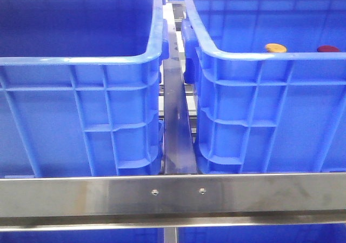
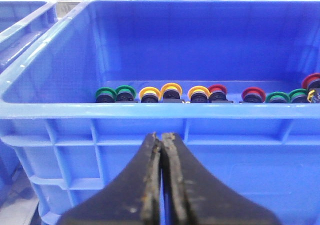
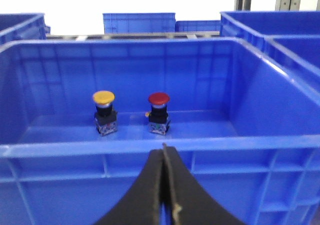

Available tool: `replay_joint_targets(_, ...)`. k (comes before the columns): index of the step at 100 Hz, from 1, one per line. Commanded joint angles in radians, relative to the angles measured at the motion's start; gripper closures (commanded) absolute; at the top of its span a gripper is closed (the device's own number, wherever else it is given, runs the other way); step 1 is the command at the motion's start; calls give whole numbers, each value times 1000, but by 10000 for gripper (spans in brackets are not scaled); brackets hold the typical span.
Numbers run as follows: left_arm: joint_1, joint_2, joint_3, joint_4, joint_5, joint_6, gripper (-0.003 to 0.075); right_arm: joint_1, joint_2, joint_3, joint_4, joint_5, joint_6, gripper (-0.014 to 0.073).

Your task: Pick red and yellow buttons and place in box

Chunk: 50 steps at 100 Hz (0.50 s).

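A yellow button [image 3: 104, 98] and a red button [image 3: 159, 99] stand upright on black bases inside the right blue box [image 3: 125, 147], side by side near its far wall. Only their caps show over the rim in the front view: yellow button [image 1: 275, 47], red button [image 1: 328, 49], box [image 1: 270, 56]. My right gripper [image 3: 164, 147] is shut and empty, just outside that box's near wall. My left gripper [image 2: 162, 135] is also shut with nothing in it, outside the near wall of the left crate [image 2: 150, 110]. Neither gripper shows in the front view.
The left crate [image 1: 81, 59] holds a row of several green, yellow and red buttons [image 2: 170, 93] along its floor. A steel divider [image 1: 175, 119] runs between the crates, with a steel crossbar [image 1: 173, 194] in front. More blue crates [image 3: 139, 22] stand behind.
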Motion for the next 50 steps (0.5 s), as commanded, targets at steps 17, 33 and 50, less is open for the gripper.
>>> replay_joint_targets(17,0,-31,52,-7,-84,-9,740,-6,-24,-15,-16,-39,8,627)
replay_joint_targets(33,0,-31,52,-7,-84,-9,740,-6,-24,-15,-15,-45,8,627)
replay_joint_targets(50,0,-31,52,-7,-84,-9,740,-6,-24,-15,-15,-38,8,627)
